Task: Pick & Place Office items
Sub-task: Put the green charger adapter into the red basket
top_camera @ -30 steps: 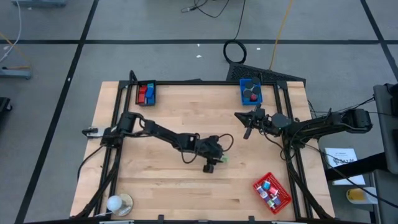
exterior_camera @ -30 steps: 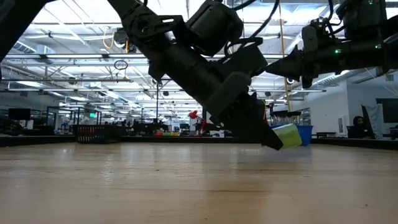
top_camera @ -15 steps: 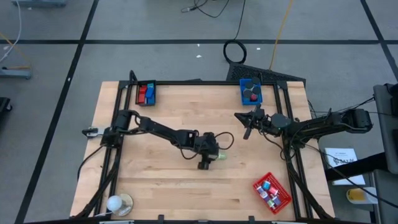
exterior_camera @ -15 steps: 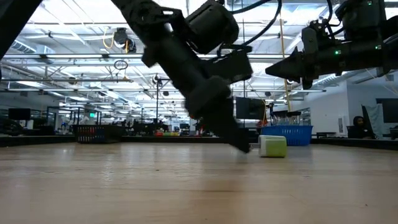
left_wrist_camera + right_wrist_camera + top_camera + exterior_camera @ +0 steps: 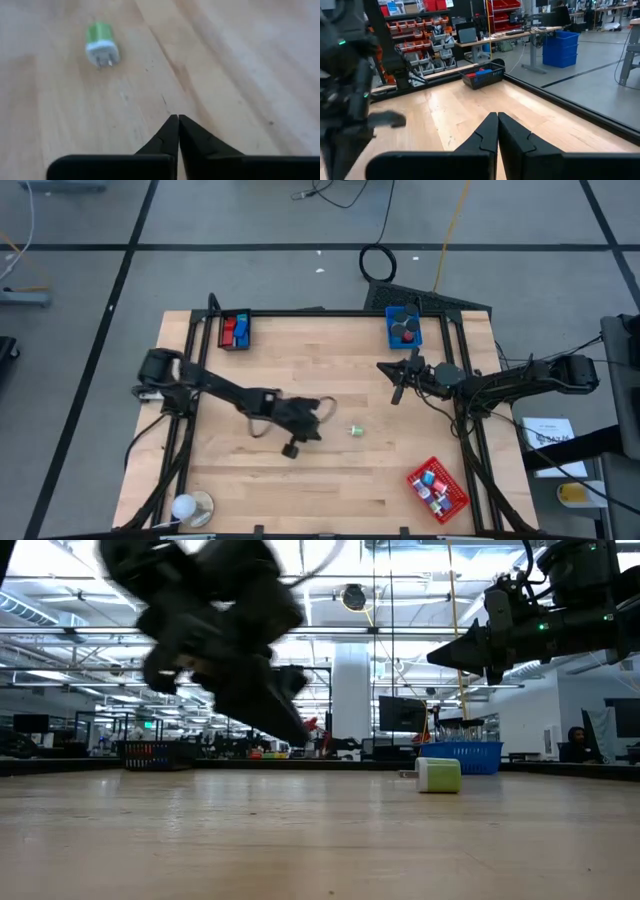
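One office item, a small green and white plug block (image 5: 102,44), lies on its side on the bare wood (image 5: 355,431), its prongs level above the board (image 5: 438,775). My left gripper (image 5: 177,118) is shut and hangs above the table, a short way to the left of the block (image 5: 312,430); it is blurred in the low view (image 5: 300,735). My right gripper (image 5: 497,116) is shut and waits in the air over the table's right part (image 5: 397,385) (image 5: 432,657). Other items sit in the trays.
A black tray (image 5: 235,330) with red and blue items stands at the far left corner, a blue tray (image 5: 403,328) at the far right, and a red tray (image 5: 437,488) with several items near the right edge. A round white and tan object (image 5: 190,506) sits at the near left corner.
My left gripper set the green block down on the table, let go of it and drew back toward the table's left edge, rising a little. The block went from tilted in the fingers to lying still on the wood. My right arm kept still.
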Robot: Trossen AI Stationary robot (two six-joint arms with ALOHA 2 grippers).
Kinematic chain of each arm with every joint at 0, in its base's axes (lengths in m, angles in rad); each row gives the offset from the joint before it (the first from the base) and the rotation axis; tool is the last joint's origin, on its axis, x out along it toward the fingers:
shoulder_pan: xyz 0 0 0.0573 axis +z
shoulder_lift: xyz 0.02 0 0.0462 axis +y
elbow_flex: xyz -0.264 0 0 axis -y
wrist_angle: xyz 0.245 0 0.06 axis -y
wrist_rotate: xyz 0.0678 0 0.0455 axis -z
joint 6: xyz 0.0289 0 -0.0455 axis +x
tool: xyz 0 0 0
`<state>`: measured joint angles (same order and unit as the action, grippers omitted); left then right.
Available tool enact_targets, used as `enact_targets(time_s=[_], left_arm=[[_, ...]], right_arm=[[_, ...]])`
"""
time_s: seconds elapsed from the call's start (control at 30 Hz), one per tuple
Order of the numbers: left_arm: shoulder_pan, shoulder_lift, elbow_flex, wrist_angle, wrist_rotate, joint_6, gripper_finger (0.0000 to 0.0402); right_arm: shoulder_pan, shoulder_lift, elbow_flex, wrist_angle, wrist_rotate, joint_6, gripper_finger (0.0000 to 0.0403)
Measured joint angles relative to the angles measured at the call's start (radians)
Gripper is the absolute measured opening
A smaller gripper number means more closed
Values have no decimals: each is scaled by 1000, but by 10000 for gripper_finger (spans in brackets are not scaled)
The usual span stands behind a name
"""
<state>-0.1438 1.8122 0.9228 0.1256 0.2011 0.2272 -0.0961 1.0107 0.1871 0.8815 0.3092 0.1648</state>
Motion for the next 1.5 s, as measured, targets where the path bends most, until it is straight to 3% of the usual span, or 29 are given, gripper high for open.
enact_targets(time_s=[0.07, 0.2, 0.3, 0.43, 0.57, 0.8, 0.93, 1.0, 1.23, 1.5], left_arm=[[10, -61, -137, 185, 9, -46, 8], [20, -177, -347, 493, -22, -188, 28], [27, -242, -423, 525, -65, -288, 39], [17, -305, -511, 584, -155, -228, 30], [23, -309, -637, 832, -198, -199, 5], [43, -308, -785, 1048, -203, -239, 22], [43, -308, -795, 1048, -204, -226, 23], [43, -308, -792, 1045, -204, -232, 24], [41, -308, -787, 1048, -203, -285, 24], [41, -308, -787, 1048, -203, -288, 24]], right_arm=[[0, 0, 0, 1, 0, -6, 4], [0, 0, 0, 20, 0, 2, 4], [0, 4, 0, 36, -15, 103, 4], [1, 25, 0, 48, -141, 96, 4], [56, 66, 29, 41, -151, 103, 1], [181, 147, 341, -581, 131, 112, 1], [243, 241, 504, -736, 242, 137, 1], [262, 291, 584, -797, 233, 157, 2], [310, 489, 913, -1344, 130, 325, 49], [360, 608, 1036, -1443, -36, 355, 155]])
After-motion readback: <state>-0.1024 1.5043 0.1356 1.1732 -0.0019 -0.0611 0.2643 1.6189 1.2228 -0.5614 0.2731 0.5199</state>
